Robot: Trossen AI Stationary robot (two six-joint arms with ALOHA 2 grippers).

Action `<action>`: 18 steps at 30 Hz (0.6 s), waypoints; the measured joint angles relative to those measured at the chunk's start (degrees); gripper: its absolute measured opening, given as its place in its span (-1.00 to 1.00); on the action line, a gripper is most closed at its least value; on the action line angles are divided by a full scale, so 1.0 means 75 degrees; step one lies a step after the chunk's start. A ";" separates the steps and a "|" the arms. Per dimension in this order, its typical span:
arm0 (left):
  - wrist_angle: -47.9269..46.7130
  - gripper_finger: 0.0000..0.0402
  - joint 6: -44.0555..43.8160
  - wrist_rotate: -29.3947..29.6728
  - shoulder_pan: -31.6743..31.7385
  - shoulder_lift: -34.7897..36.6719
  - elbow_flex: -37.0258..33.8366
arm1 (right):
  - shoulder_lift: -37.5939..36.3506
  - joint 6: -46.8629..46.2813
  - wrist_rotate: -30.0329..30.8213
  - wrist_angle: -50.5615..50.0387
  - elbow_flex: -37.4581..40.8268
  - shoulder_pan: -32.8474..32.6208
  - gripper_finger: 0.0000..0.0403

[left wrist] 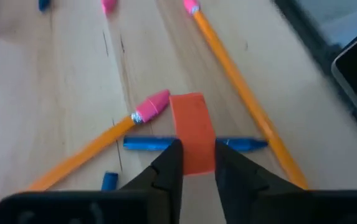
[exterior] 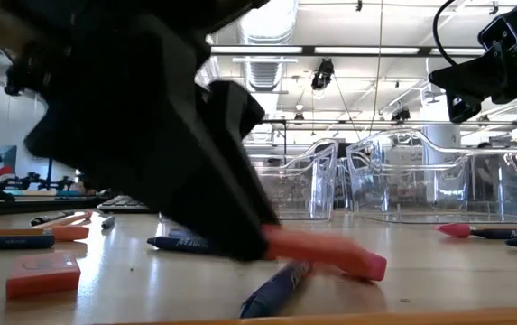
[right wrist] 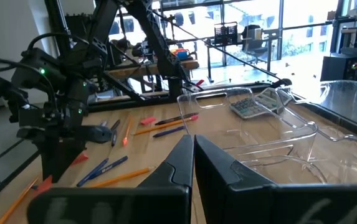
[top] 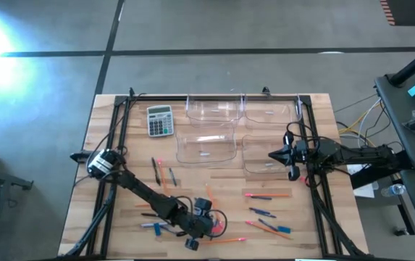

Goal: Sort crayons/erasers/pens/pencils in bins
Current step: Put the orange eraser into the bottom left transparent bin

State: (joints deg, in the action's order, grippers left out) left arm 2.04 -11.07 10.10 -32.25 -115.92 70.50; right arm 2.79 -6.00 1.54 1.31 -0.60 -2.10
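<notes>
High view shows the four bins (top: 206, 148) at the far middle of the table, and none appears to hold any item; a grey calculator (top: 160, 120) lies to their left. Sorting is, on this evidence, barely begun. Pencils (top: 267, 194), blue sticks and erasers lie scattered across the near half of the table.

Left gripper (left wrist: 198, 163) is down at the near edge, its fingers closed onto a pink-orange eraser (left wrist: 192, 132) that rests on the table across a blue crayon (left wrist: 149, 144); the low view suggests the eraser is not yet lifted. A pencil's pink end lies just beside it.

Right gripper (right wrist: 194, 149) hangs over the right-hand bins, fingers together and holding nothing.

Remaining, in my judgement: practically every item.
</notes>
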 joint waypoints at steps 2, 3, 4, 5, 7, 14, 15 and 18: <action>-0.0006 -0.72 0.0115 0.0004 0.0000 0.0098 0.0000 | 0.0000 0.0000 0.0001 0.0001 0.0000 -0.0001 -0.96; 0.0004 -0.73 0.0164 0.0010 0.0000 0.0135 0.0000 | 0.0000 0.0002 0.0000 0.0001 0.0000 -0.0001 -0.96; -0.0010 -0.73 0.0187 0.0063 -0.0001 0.0187 0.0000 | 0.0000 0.0000 0.0000 0.0001 0.0000 0.0001 -0.96; -0.0040 -0.73 0.0226 0.0142 -0.0003 0.0245 0.0002 | 0.0000 0.0000 0.0001 0.0001 0.0000 -0.0001 -0.96; -0.0168 -0.74 0.0377 0.0281 -0.0001 0.0436 0.0003 | 0.0000 0.0000 0.0000 0.0001 0.0000 -0.0001 -0.96; -0.1880 -0.74 0.0126 0.1956 0.0000 0.1703 0.0003 | 0.0000 0.0002 0.0004 0.0001 0.0000 -0.0001 -0.96; -0.2103 -0.74 0.0137 0.2182 0.0000 0.1887 0.0003 | 0.0000 0.0000 0.0006 0.0003 0.0000 -0.0001 -0.96; -0.2551 -0.74 0.0502 0.2672 0.0042 0.2520 0.0003 | 0.0000 0.0000 0.0000 -0.0001 0.0000 0.0001 -0.96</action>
State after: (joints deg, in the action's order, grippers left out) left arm -17.10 -7.30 30.14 -31.94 -97.02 70.52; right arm 2.79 -6.00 1.54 1.30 -0.60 -2.09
